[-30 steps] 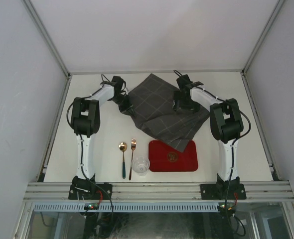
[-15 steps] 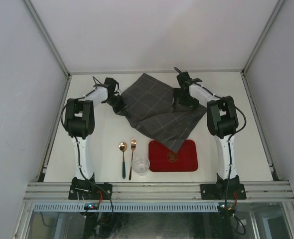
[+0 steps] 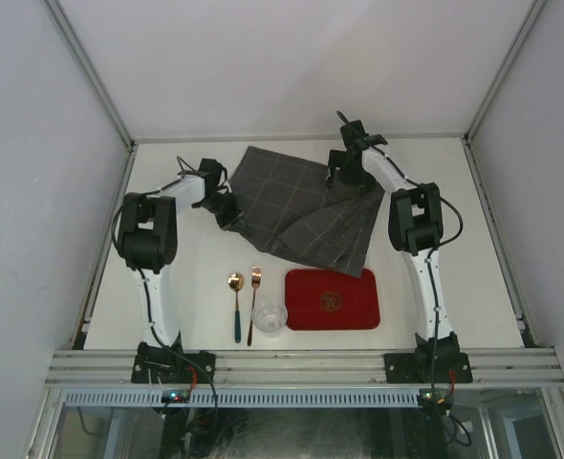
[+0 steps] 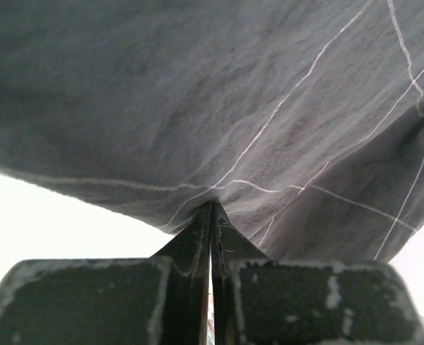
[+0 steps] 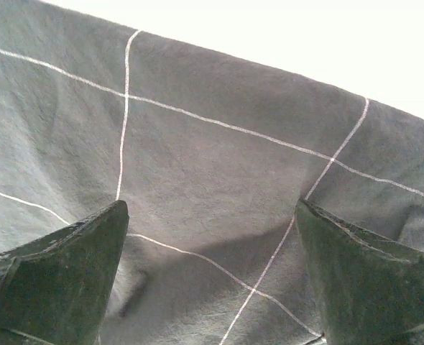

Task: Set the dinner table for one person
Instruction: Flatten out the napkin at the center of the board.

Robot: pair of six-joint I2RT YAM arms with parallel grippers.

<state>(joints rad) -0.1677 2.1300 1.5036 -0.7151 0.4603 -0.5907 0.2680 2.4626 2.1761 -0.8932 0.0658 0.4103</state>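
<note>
The dinner table (image 3: pixel 454 201) is the off-white top under everything. A dark grey checked cloth (image 3: pixel 301 206) lies spread over its far middle. My left gripper (image 3: pixel 227 213) is shut on the cloth's left edge; in the left wrist view the closed tips (image 4: pixel 212 207) pinch a fold of the cloth (image 4: pixel 197 93). My right gripper (image 3: pixel 347 175) hovers open over the cloth's far right corner. In the right wrist view its gripper (image 5: pixel 212 215) has the fingers (image 5: pixel 61 273) wide apart above the cloth (image 5: pixel 212 158), holding nothing.
A red rectangular tray (image 3: pixel 332 299) lies near the front, just below the cloth's near corner. Left of it are a small glass bowl (image 3: pixel 270 316), a copper fork (image 3: pixel 254 301) and a spoon (image 3: pixel 236 306). White walls enclose the table.
The left jaws have closed fully on the cloth's edge. Both arms have shifted, the right gripper toward the far edge, and the cloth now lies further left and back, almost off the tray.
</note>
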